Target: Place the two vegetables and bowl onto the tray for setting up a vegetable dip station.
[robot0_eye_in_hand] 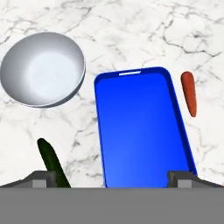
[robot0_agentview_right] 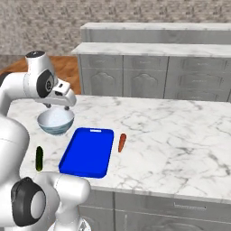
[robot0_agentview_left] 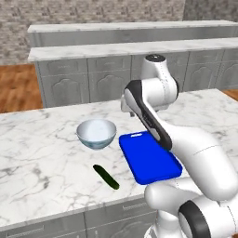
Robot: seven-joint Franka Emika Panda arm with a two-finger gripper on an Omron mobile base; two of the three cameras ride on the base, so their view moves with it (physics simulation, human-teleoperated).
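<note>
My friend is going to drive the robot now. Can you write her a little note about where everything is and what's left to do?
Gripper: open, holding nothing, up above the near end of the tray.
Tray: blue, on the marble counter, nothing on it.
Bowl: upright on the counter, left of the tray, apart from it.
Cucumber: lying on the counter, left of the tray, nearer the robot than the bowl.
Carrot: lying on the counter, just right of the tray.
Done: nothing yet.
Left: put bowl, cucumber and carrot onto the tray.
</note>
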